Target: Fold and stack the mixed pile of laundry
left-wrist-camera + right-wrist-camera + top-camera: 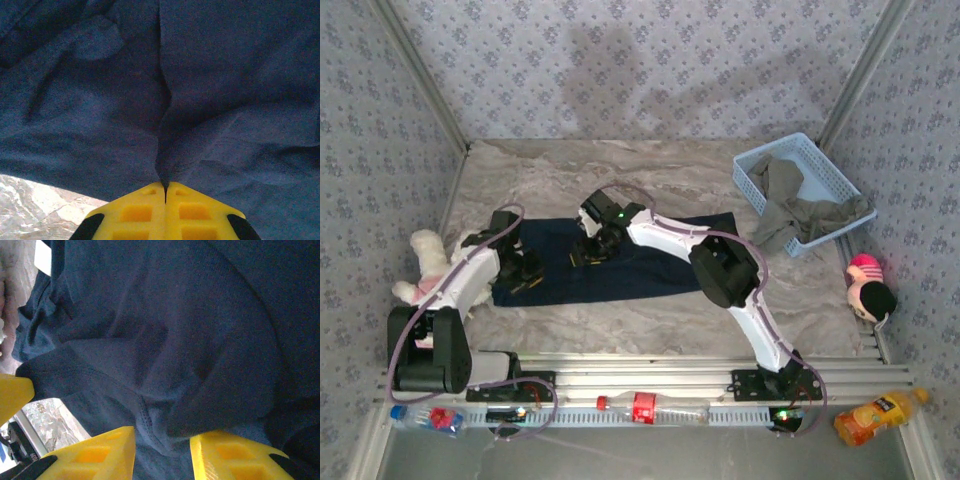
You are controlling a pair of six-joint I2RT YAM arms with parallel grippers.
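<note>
- top external, left side: pinches a crease of the navy t-shirt (pixel 650 265), spread flat, with left gripper (pixel 527 280) fully closed.
- centre: straddles a raised shirt fold with right gripper (pixel 588 254), fingers partly apart.
- right: holds grey-olive garment (pixel 785 195) draped in blue basket (pixel 770 147).

Top external: high at the near edge, looking down over the whole table (pixel 620 170). Wrist views: nosed right up against the navy T-shirt (pixel 570 285) (centre of the overhead frame), the shared patch.
</note>
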